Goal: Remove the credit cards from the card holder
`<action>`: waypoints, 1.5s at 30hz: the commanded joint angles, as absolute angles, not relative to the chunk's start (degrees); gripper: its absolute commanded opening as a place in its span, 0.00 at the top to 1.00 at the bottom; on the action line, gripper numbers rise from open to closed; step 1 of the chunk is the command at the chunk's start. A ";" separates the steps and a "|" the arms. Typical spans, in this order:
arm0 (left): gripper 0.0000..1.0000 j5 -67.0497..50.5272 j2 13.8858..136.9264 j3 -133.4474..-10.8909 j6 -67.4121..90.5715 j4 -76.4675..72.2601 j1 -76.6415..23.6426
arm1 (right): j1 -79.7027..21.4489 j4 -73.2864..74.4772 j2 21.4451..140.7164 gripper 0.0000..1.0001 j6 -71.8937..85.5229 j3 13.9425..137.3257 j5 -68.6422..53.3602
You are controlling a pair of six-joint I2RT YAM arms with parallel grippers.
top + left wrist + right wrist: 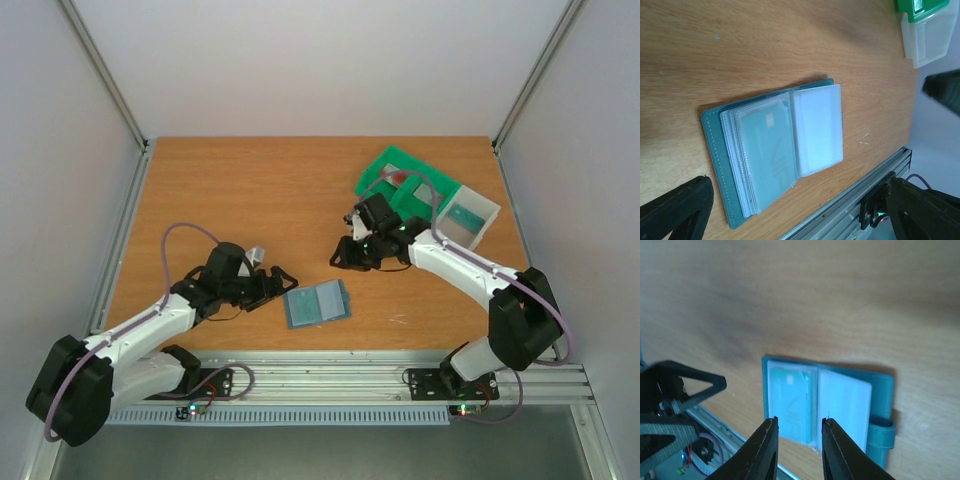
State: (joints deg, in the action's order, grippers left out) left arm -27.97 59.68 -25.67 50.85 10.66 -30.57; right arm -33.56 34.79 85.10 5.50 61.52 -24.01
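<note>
Top view: the card holder [316,304] lies open and flat on the table [220,200], near its front edge and between the two arms. The left gripper [280,287] sits just beside the holder's left edge, jaws spread wide, holding nothing. The right gripper [343,257] hangs near the holder's far side. A reddish card [397,177], as we take it, lies in the green bin [378,172] well apart at the back right, next to a clear bin [468,222]. We judge that three cards are out.

Left wrist view: a teal card [767,150] sits inside the clear sleeves [817,127] on one panel. The facing sleeve looks blank. We cannot tell whether more cards lie stacked under it.

Right wrist view: the fingers [767,450] stand narrowly apart with nothing between them, above the holder's near edge. The teal card shows in its sleeve. A strap tab [880,432] lies at the right.

Judgement: partly done. At least the teal card is not yet pulled out.
</note>
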 commanded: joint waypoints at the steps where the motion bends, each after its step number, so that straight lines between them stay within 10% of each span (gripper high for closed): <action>1: 0.05 -29.49 61.48 -24.53 52.24 3.98 -30.67 | -36.38 29.40 86.97 0.75 8.80 58.51 -26.79; 31: 0.09 -21.74 48.63 -25.27 50.48 14.95 -30.67 | -48.94 17.41 105.10 0.89 16.75 57.34 -22.90; 45: 0.40 -25.32 54.23 -20.84 54.02 7.20 -30.67 | -49.17 11.05 102.09 0.95 20.25 52.54 -22.28</action>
State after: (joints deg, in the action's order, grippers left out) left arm -24.27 52.95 -23.57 51.66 13.50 -30.57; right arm -48.93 11.75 102.78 21.54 53.67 -23.40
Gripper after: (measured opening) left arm 0.611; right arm 0.033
